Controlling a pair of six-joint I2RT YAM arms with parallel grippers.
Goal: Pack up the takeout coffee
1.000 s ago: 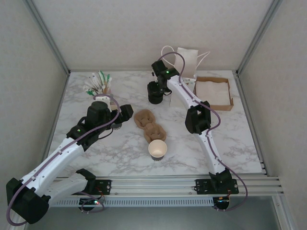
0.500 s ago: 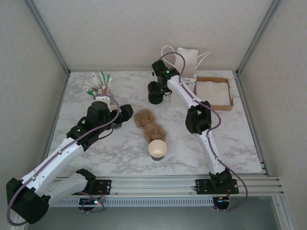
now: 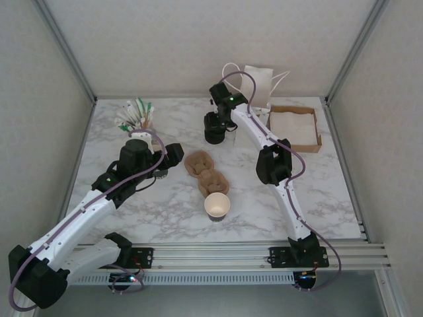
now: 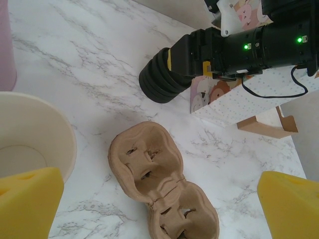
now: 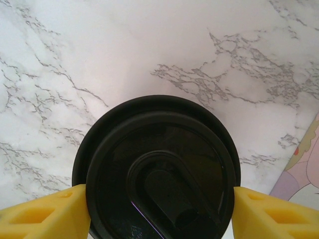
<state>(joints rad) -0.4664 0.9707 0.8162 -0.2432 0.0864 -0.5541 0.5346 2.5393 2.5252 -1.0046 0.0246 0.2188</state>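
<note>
Lid-fetch step: your R claw [image 5: 159,209] straddles the black lid [image 5: 159,149], far centre; can't tell if clenched. L claw [image 4: 158,199] released. Next: lift lid, carry to cup [image 3: 217,205].

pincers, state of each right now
Left pincer: open, holding nothing.
Right pincer: closed on the black lid.
</note>
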